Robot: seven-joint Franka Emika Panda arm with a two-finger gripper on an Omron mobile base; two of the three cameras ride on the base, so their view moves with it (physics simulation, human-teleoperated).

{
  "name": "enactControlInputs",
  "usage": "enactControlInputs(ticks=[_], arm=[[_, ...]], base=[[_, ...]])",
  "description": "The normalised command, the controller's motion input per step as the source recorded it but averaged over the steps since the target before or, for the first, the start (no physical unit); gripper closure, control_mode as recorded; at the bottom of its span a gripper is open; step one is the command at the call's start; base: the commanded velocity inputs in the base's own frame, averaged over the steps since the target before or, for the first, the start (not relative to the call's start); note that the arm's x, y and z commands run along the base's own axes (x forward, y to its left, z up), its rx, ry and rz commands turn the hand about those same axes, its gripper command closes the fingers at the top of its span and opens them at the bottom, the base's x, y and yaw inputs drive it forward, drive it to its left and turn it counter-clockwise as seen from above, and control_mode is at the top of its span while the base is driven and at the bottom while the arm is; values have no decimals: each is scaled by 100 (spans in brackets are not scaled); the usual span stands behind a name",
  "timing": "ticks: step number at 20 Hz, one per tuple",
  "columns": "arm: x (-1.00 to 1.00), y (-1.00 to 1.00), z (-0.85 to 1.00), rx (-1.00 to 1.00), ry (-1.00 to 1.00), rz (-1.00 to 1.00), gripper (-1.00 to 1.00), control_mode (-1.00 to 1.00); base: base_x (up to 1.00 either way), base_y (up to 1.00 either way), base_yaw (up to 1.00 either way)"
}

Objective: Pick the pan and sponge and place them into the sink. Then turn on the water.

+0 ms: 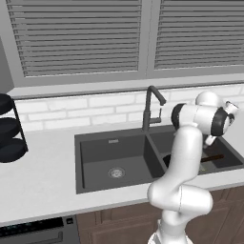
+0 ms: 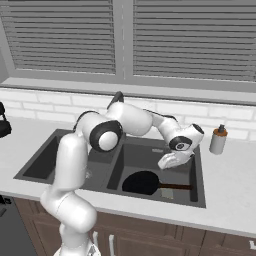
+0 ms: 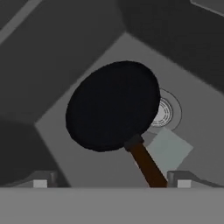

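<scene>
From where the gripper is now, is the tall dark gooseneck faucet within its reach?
Probably yes. The gripper hangs open over the right basin of the dark grey double sink, above the black round pan. The faucet stands just behind the divider, and nothing lies between them.

A home kitchen, by the look of it: a dark double-basin sink with gooseneck faucet set in a pale counter over wooden cabinets (white brick backsplash and slatted window blinds behind).
</scene>
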Motion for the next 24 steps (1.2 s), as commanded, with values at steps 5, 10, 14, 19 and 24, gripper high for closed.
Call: enactControlInputs(ticks=[5, 10, 14, 19, 24], arm=[[1, 30, 14, 36, -5, -59, -100, -100], [0, 40, 40, 23, 7, -59, -100, -100], [4, 60, 17, 2, 3, -45, -100, -100], [19, 20, 5, 0, 10, -23, -100, -100], [4, 1, 0, 2, 0, 0, -100, -100]], base=[[0, 0, 0], [0, 0, 0], [0, 0, 0], [0, 0, 0], [0, 0, 0]])
